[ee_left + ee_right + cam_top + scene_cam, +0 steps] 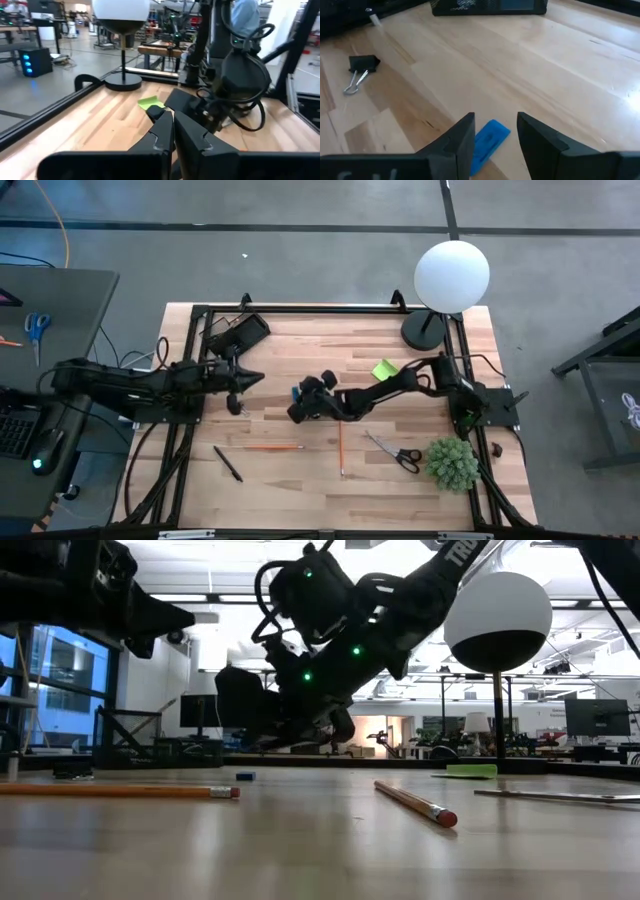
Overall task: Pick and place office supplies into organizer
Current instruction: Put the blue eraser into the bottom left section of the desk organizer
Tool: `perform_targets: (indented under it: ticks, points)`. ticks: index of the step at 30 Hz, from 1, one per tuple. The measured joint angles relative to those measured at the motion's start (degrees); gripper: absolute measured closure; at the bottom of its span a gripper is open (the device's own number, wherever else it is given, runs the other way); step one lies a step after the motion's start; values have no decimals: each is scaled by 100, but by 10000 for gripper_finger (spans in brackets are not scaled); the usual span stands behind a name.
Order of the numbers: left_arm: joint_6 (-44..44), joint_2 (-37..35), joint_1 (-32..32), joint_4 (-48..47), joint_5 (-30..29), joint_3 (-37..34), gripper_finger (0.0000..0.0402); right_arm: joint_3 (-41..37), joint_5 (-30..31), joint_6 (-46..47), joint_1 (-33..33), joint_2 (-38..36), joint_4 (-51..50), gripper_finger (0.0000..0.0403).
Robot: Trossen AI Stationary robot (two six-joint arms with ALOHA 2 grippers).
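Only the right wrist view shows the blue eraser (489,141) plainly: it lies flat on the wooden table (530,65), its near end reaching into the gap of the right gripper (496,131), whose two fingers stand spread and grasp nothing, one on either side of it. The same view picks out a binder clip (360,70) lying well apart from the eraser, and the organizer (487,6) at the far table edge beyond it. From overhead the eraser (296,392) is a mere blue speck at the tip of the right gripper (300,402), near the table's middle, but that view alone lays out the rest: the organizer (237,333) well apart from the eraser toward the left arm's corner, an orange pencil (268,447), a black pen (227,463), a wooden pencil (340,448) and black-handled scissors (393,452) scattered on the near side of the eraser, and a lime-green sticky-note pad (385,369) beyond it toward the lamp base (423,330). The left gripper (255,378) points toward the eraser from beside the organizer, clenched and empty, as the left wrist view (171,131) confirms.
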Motion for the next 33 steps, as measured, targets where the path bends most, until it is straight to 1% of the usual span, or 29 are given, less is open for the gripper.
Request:
perform_targets:
  ticks: [5, 9, 12, 14, 21, 25, 28, 30, 33]
  points:
    - [-2, -3, 0, 156, 428, 0, 392, 0, 334, -7, 96, 4, 112, 265]
    - [-47, -1, -2, 375, 780, 0, 391, 2, 537, -138, 180, 173, 549, 265]
    - [-47, -1, 0, 434, 973, 0, 391, 2, 636, -116, 201, 304, 552, 265]
    - [-47, -3, 0, 544, 988, 0, 390, 1, 748, -113, 192, 343, 559, 265]
    - [109, -3, 0, 628, 986, 0, 381, 0, 733, -136, 242, 341, 673, 265]
    - [150, -3, 0, 808, 964, 0, 380, 2, 883, -53, 310, 355, 674, 265]
    - [160, -3, 0, 919, 962, 0, 379, 95, 978, -144, 348, 568, 838, 265]
    - [262, -3, 0, 947, 962, 0, 377, 279, 981, -183, 370, 859, 833, 265]
    - [299, -3, 0, 954, 952, 0, 375, 646, 1189, -356, 427, 1144, 810, 265]
